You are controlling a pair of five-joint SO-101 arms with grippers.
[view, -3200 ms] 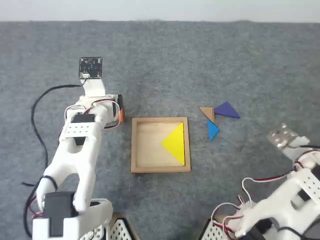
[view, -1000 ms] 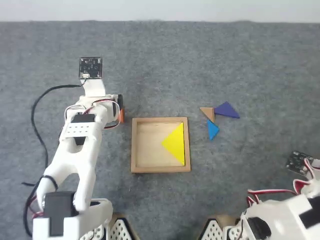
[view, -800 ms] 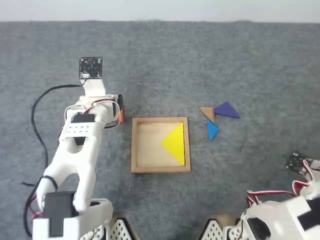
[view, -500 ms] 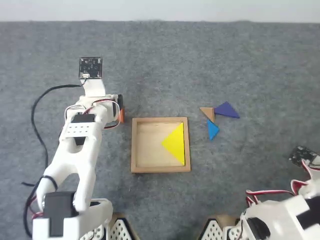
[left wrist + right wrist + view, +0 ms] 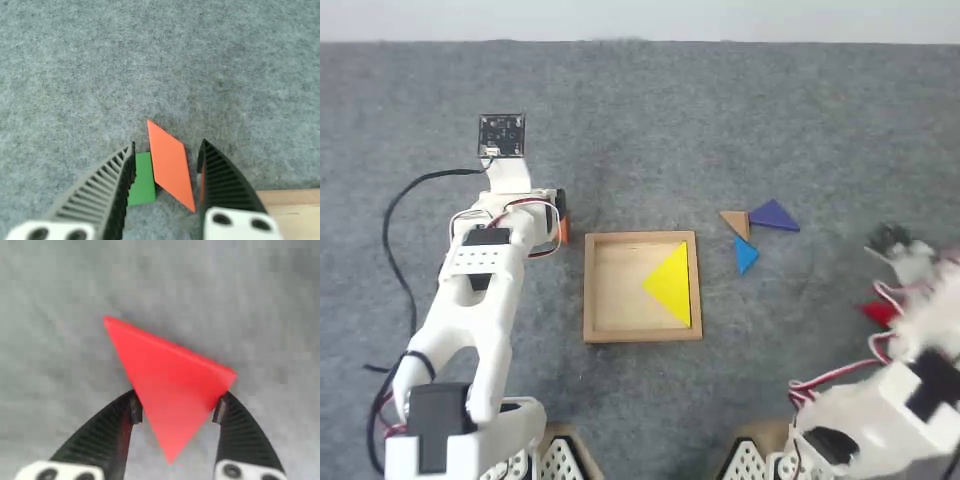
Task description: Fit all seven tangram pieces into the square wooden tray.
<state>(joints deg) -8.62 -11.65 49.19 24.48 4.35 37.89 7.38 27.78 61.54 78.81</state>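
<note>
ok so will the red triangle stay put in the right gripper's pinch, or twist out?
Probably stiff: the red triangle shows crisp straight edges where it sits in the right gripper. It looks thin and flat, so it is likely light. The jaws press on two slanting edges that converge toward a corner, so it may well pivot or slip out.

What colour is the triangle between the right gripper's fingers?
Red; triangle in the right gripper, clearest in right wrist view.

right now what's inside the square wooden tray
Inside the square wooden tray, one yellow triangular piece lies flat against the right wall; the rest of the floor is bare wood. Whatever lies beneath that piece is covered.
</note>
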